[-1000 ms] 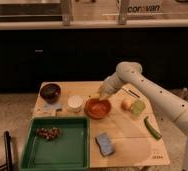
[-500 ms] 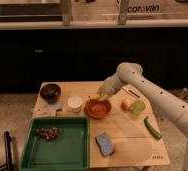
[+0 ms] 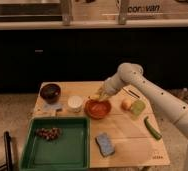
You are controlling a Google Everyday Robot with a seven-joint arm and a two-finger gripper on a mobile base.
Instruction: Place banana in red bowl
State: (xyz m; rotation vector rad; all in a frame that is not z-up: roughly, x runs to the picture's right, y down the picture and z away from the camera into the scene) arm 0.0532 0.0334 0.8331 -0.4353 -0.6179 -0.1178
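Little has shifted since a second ago: your gripper (image 3: 102,95) hangs at the red bowl's (image 3: 93,113) far rim, the banana (image 3: 99,97) at its tip, though you cannot tell its grip. You're at placement; next, lower and release inside the bowl.

A light wooden table (image 3: 129,134) stands on a pale speckled floor (image 3: 12,112). Behind it runs a wide dark front of panels (image 3: 62,55), nearly black in the dim, warm light. A pale ledge (image 3: 37,23) caps the panels, and two upright metal posts (image 3: 66,12) rise from it. Dark lettering (image 3: 143,8) shows at the upper right, too blurred to read with certainty. A thin dark frame (image 3: 8,147) stands by the table's near left corner. The gripper (image 3: 101,95) hangs over the table's far middle.
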